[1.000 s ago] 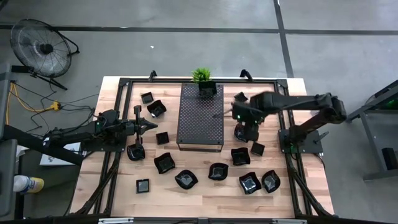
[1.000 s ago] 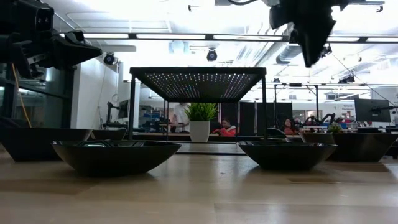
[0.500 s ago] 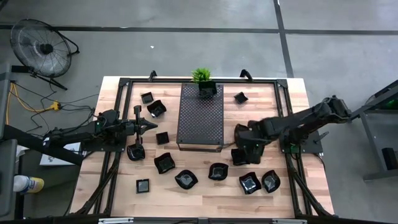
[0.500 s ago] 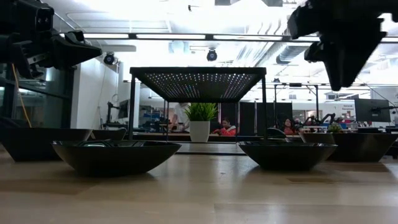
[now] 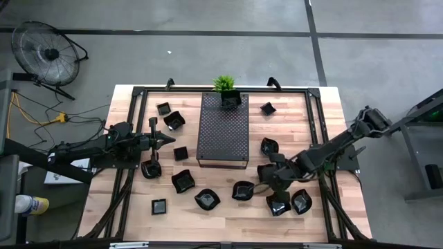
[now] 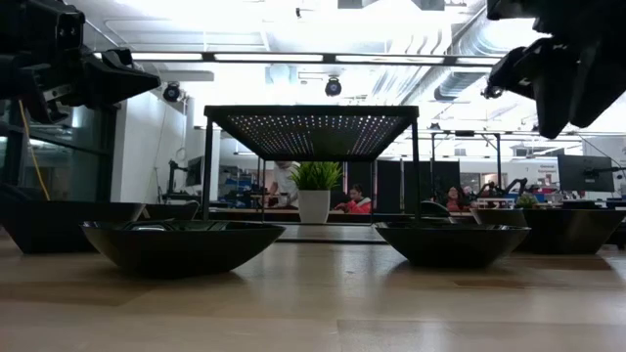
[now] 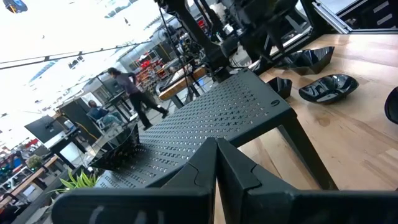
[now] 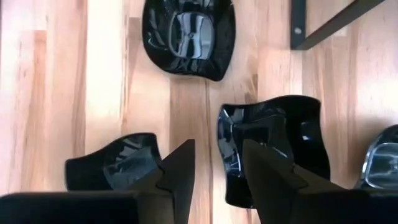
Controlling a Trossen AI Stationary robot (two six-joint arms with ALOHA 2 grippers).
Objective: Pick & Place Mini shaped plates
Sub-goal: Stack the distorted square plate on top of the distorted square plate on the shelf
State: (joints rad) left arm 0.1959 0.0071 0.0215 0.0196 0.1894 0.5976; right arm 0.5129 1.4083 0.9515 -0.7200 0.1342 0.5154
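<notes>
Nearest the front edge of the wooden desk [image 5: 325, 104], a loose row of mini shaped plates [image 5: 207, 200] runs from a small square one at the left to a rounded pair at the right. Over the right end of that row hangs the right gripper [image 5: 275, 181], its two dark fingers parted by a narrow gap and holding nothing. Seen from its wrist camera, the right gripper [image 8: 217, 163] points down at a slight tilt at four dishes: a wavy-rimmed square plate [image 8: 273, 143] under one finger, a darker curved dish [image 8: 115, 163] beside the other, a rounded glossy dish [image 8: 188, 36] a little way off on bare wood, and another cut off at the right edge.

Farther back, at the middle of the desk, stands the perforated tray [image 5: 223, 129], raised on thin legs, with more black plates scattered on both sides of it. The left gripper [image 5: 166, 139] waits level above the desk to the tray's left, facing it; its fingers [image 7: 239, 171] seem closed together and empty, though the wrist camera shows only their tips.

At the far edge, a small green plant [image 5: 224, 84] sits just beyond the tray. Off the desk, a floor fan [image 5: 43, 50] stands on grey concrete at the far left.
</notes>
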